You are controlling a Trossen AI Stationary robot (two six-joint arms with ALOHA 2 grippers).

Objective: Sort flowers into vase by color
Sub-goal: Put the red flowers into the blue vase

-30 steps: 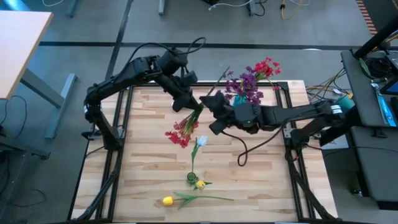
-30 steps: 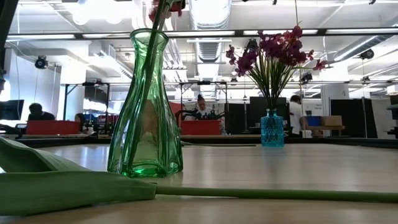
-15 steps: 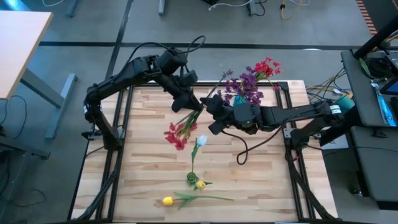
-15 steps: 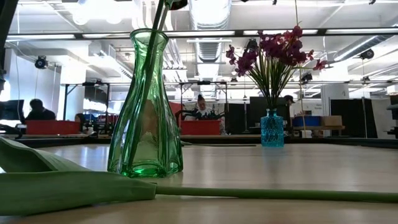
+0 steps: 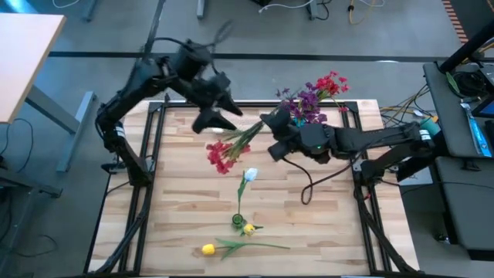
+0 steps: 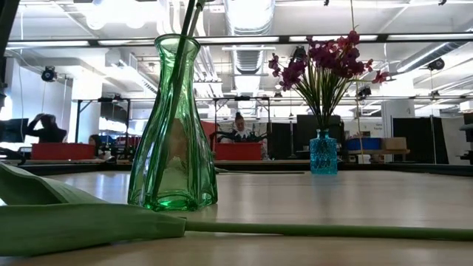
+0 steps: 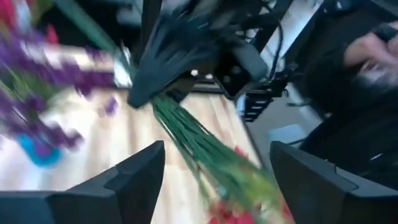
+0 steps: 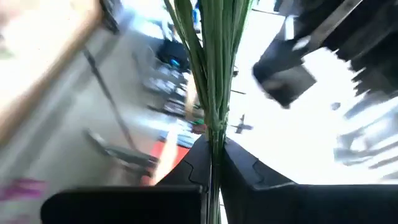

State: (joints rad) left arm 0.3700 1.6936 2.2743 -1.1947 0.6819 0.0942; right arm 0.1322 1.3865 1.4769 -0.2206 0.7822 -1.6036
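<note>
Your left claw (image 5: 220,116) has just let go and opened wide. Your right claw (image 5: 272,127) now squeezes the red flowers (image 5: 220,154) by their stems, ready for a vase.

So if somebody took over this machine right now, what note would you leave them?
Right gripper: shut on the red flowers, gripping the stems.
Left gripper: open, beside that bunch.
Done: purple flowers in the blue vase; some stems in the green vase.
Left: place the red bunch, then the white bud and one yellow bud lying on the table.
</note>
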